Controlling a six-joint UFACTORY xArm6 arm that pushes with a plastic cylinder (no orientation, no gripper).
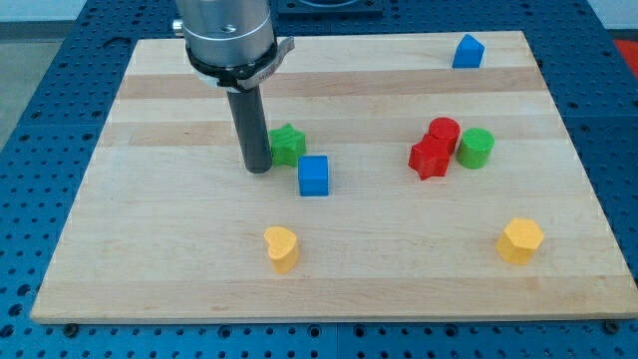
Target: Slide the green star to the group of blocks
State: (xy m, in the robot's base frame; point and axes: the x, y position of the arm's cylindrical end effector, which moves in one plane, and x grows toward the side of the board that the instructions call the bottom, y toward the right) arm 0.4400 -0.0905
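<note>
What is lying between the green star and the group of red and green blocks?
In the camera view, only bare board lies between the green star and the group. The blue cube sits just below that line.

My tip [258,169] on worktop [179,259], just left of green star [288,144]; blue cube [313,176] beside star. Red cylinder [444,133], red block [431,158], green cylinder [476,148] clustered at view's right.

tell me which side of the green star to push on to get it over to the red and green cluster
Push on the green star's left face, coming from the view's left. My tip is already right beside that side, and the group, the red blocks and green cylinder, lies to the view's right. Aim high to miss the blue cube.
</note>
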